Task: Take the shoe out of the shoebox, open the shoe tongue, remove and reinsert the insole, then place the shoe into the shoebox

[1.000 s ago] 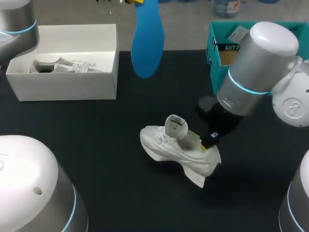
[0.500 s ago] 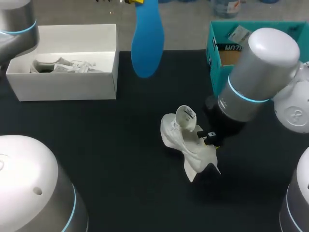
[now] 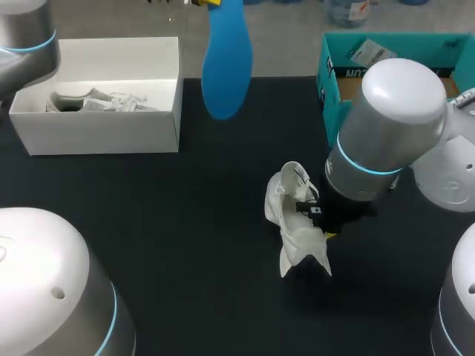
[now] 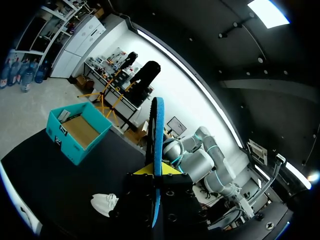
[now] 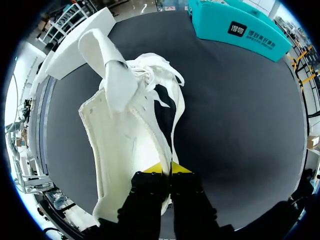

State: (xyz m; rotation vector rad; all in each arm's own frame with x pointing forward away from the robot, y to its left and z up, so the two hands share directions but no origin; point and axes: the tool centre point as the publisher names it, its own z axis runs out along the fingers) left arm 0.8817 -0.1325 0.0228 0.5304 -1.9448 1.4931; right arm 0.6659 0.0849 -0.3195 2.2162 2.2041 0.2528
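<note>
The blue insole (image 3: 226, 63) hangs upright above the table's far edge, and my left gripper (image 3: 210, 3) is shut on its upper end. In the left wrist view the insole (image 4: 158, 135) stands edge-on between the yellow tips (image 4: 158, 170). The white shoe (image 3: 293, 222) is at the table's middle right, held level in the air, toe toward the back, tongue (image 3: 295, 174) pulled open. My right gripper (image 3: 320, 228) is shut on its rim near the heel. In the right wrist view the shoe (image 5: 122, 135) fills the space ahead of the gripper (image 5: 165, 168), tongue (image 5: 107, 60) sticking outward.
The open white shoebox (image 3: 111, 137) stands at the back left with white contents inside. A teal box (image 3: 330, 81) sits at the back right, close behind my right arm. Dark tabletop lies between the shoebox and the shoe.
My right gripper has turned the shoe level in the air from toe left to toe toward the back and carried it a little to the right. The left arm and insole have not moved.
</note>
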